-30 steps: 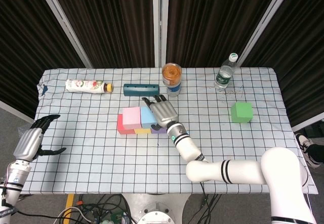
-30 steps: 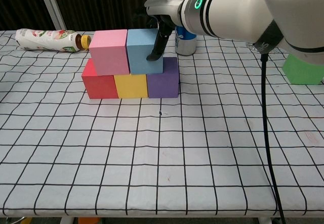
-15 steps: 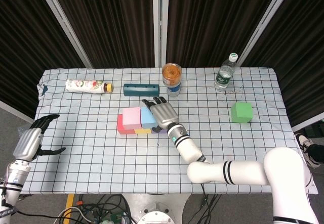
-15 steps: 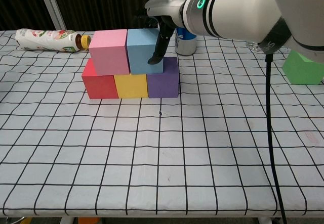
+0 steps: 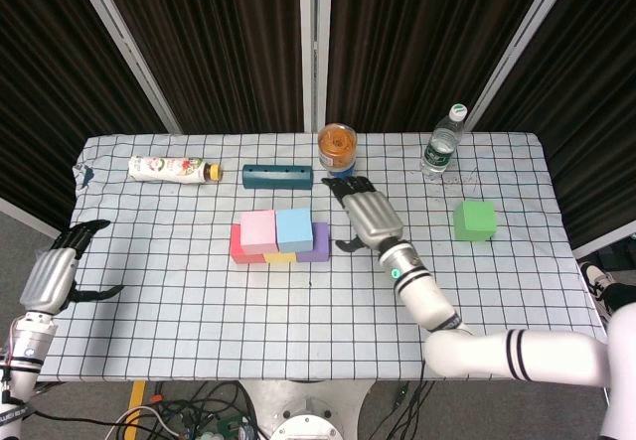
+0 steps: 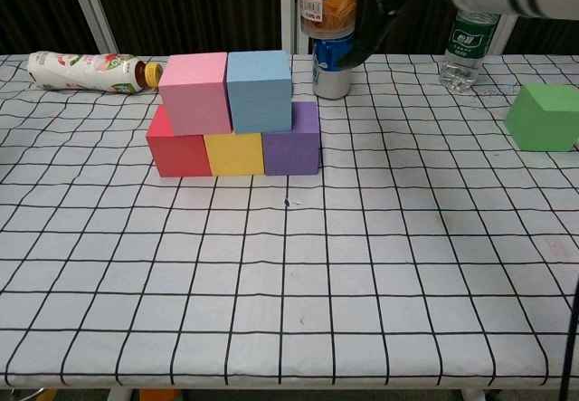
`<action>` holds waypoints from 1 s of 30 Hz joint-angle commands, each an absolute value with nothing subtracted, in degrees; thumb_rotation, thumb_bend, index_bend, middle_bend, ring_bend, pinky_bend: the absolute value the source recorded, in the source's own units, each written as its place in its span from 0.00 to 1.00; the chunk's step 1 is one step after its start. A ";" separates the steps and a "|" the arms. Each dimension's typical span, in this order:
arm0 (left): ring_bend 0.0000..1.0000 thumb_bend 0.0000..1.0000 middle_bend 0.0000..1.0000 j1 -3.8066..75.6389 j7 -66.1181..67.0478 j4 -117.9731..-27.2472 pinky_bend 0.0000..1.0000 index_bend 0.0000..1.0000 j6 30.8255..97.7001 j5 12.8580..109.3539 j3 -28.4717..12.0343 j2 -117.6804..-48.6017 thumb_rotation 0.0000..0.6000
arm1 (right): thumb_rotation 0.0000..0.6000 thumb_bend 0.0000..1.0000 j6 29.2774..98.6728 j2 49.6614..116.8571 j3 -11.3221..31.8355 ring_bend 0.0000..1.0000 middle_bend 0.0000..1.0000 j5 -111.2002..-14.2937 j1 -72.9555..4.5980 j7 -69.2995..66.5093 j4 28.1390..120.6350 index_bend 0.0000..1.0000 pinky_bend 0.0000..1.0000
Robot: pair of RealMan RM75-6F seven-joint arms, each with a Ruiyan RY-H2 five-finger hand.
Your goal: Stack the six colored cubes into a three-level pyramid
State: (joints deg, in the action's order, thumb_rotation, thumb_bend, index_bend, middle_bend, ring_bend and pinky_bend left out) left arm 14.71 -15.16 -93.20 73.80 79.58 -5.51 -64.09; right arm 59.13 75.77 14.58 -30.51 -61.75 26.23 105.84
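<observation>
Cubes sit apart from the right hand (image 5: 368, 218), which hovers above the table (image 5: 497, 291) with fingers spread and nothing in them, just right of the stack; half a second ago its fingers were against the blue cube (image 6: 260, 78), and it has since lifted away toward the right. In the chest view only its dark fingers (image 6: 366, 21) show, up near the top edge. Beside it, near the table's middle, the red cube (image 6: 174, 147), yellow cube (image 6: 233, 154) and purple cube (image 6: 294, 143) stand touching in a row, with the pink cube (image 6: 195, 92) and the blue one side by side on top, unmoved. The green cube (image 5: 474, 220) sits alone toward the right edge, well apart. All are matte, square-edged blocks on a white cloth with a black grid.

Toward the far edge stands a clear jar (image 5: 337, 145) holding something orange, stacked on a blue can (image 6: 331, 68); a clear water bottle (image 5: 442, 143) stands nearer the far right corner. A dark teal bar (image 5: 277, 176) and a white bottle (image 5: 174, 169) on its side lie further left.

The left hand (image 5: 55, 274) hangs off the near left corner, fingers loosely apart, empty.
</observation>
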 commanded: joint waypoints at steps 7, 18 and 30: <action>0.09 0.00 0.12 15.03 -13.84 -91.57 0.11 0.15 74.44 80.57 -5.62 -66.04 1.00 | 1.00 0.16 63.21 64.66 6.24 0.02 0.23 -41.95 -47.31 17.84 105.63 0.00 0.00; 0.09 0.00 0.12 15.51 -14.79 -94.33 0.11 0.15 72.60 79.48 -5.85 -64.56 1.00 | 1.00 0.07 52.95 69.22 2.06 0.00 0.15 -40.32 -46.32 21.98 86.65 0.00 0.00; 0.09 0.00 0.12 14.37 -16.48 -95.87 0.11 0.15 73.29 78.74 -5.79 -63.44 1.00 | 1.00 0.01 46.59 76.19 2.64 0.00 0.14 -37.48 -45.68 22.96 72.95 0.00 0.00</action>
State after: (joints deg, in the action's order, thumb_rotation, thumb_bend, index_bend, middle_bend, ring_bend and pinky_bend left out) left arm 14.45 -16.36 -95.83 73.19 78.78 -5.75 -63.45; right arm 47.99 74.99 2.47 -37.98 -45.82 23.08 74.74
